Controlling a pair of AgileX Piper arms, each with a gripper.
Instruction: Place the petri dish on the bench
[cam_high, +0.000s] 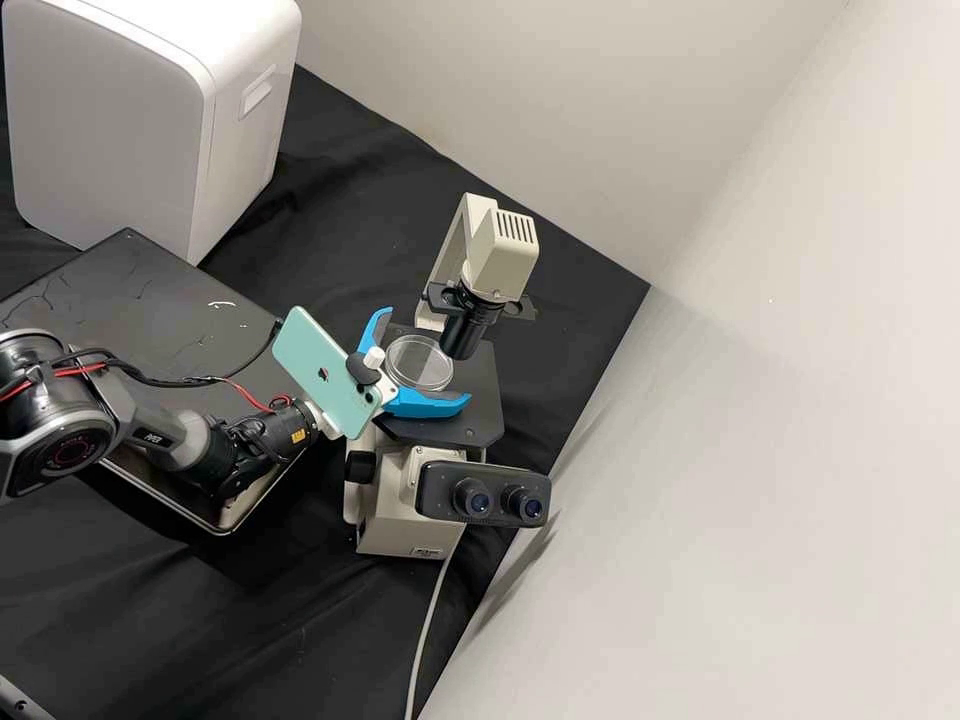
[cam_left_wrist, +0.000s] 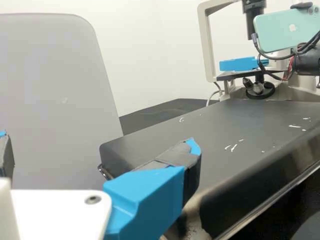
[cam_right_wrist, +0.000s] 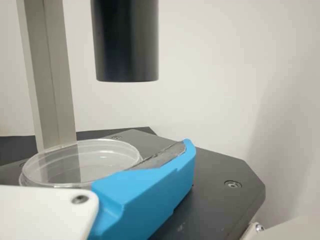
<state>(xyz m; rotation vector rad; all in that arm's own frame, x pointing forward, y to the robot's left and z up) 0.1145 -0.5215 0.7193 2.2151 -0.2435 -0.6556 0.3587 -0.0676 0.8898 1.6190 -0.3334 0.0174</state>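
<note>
The petri dish (cam_high: 415, 365) lies flat on the black stage (cam_high: 485, 400) of an inverted microscope (cam_high: 410, 500), just under the dark condenser tube (cam_high: 463, 330); it is clear, and it rests on the stage, not on the desk (cam_high: 340, 200). The right gripper (cam_high: 428, 355) is at the stage with its blue fingers (cam_right_wrist: 150, 187) spread wide, one on each side of the dish. In the right wrist view the near finger lies along the dish's rim, touching it or just beside it; in the high view the far finger stands a little off the rim. A mint-green phone (cam_high: 325, 370) is mounted on that arm's wrist. The left gripper (cam_left_wrist: 97, 145) is well apart from the microscope, low at the edge of a scuffed black tray (cam_left_wrist: 240, 130), with its fingers (cam_left_wrist: 150, 195) wide and nothing between them. A white boxy appliance (cam_high: 130, 110) stands on the desk behind the tray.
</note>
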